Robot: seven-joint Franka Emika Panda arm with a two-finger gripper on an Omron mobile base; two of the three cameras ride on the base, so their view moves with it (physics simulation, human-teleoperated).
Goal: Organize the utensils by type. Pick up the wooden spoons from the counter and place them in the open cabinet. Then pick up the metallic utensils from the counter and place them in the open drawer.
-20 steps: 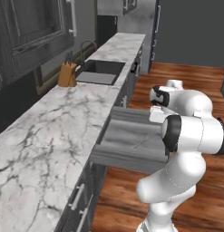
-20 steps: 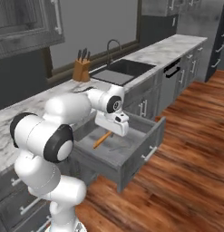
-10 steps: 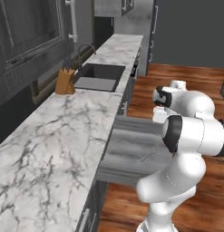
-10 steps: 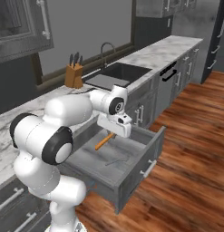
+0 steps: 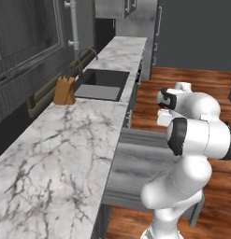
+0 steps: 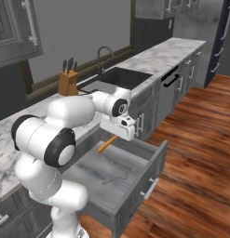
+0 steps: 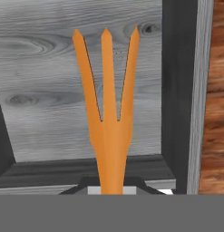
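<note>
Dark kitchen, marble counter (image 5: 65, 154). The gripper (image 6: 120, 136) hangs over the open drawer (image 6: 114, 174), jaws clenched on the orange fork (image 7: 106, 104). A grey fork (image 6: 114, 179) lies inside the drawer. Risk: released near the drawer's corner, the orange fork could land on the rim.

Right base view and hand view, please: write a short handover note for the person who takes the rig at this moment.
Gripper: shut on the orange three-pronged fork, held over the wide open dark grey drawer.
In the drawer: a slim grey utensil lies on the flat grey floor.
White marble counter: no spoons or loose utensils visible on the stretch in view.
Done, it seems: one metallic piece is in the drawer.
Left: release the orange fork into the drawer. The cabinet with the wooden spoons cannot be checked from here.
</note>
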